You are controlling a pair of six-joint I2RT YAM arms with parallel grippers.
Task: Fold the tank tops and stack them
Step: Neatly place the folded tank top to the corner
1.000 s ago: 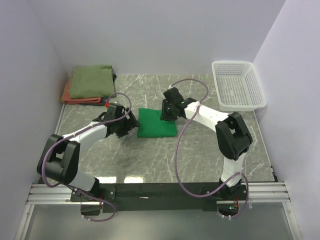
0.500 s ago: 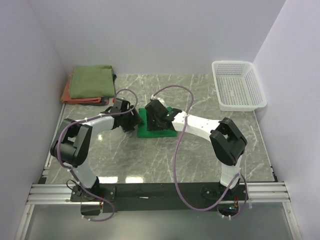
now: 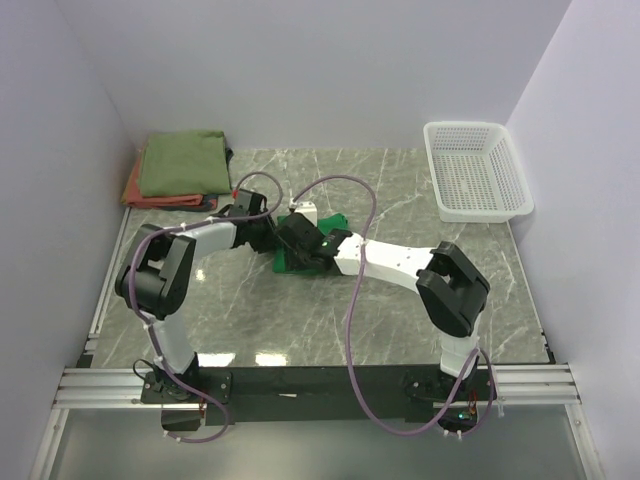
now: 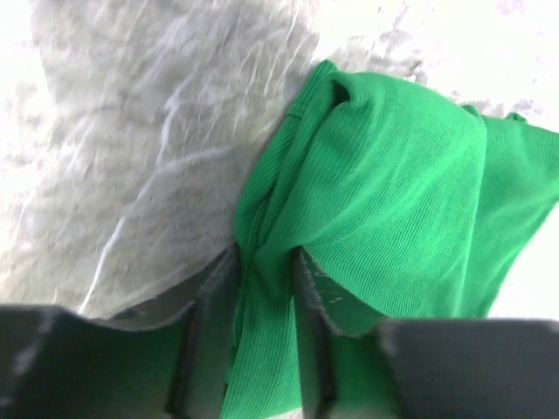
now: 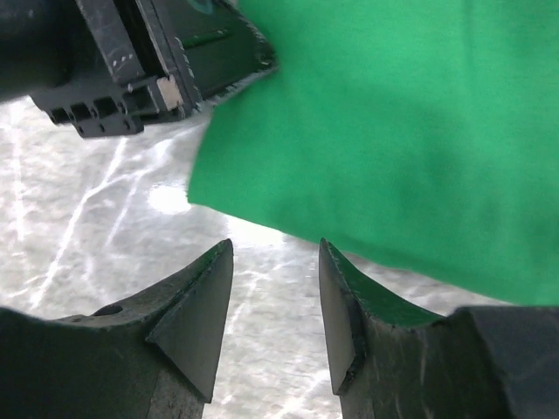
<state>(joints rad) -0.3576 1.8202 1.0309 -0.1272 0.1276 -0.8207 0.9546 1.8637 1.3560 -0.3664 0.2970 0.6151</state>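
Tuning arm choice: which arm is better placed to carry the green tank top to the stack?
Left, probably. The left fingers pinch the bright green tank top, and the folded stack lies on that side. The right fingers stand apart, empty.

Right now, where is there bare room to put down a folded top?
Bare marble lies between the folded stack and the white basket along the far wall, and near the arm bases. The centre is crowded: both arms meet over the bright green top.
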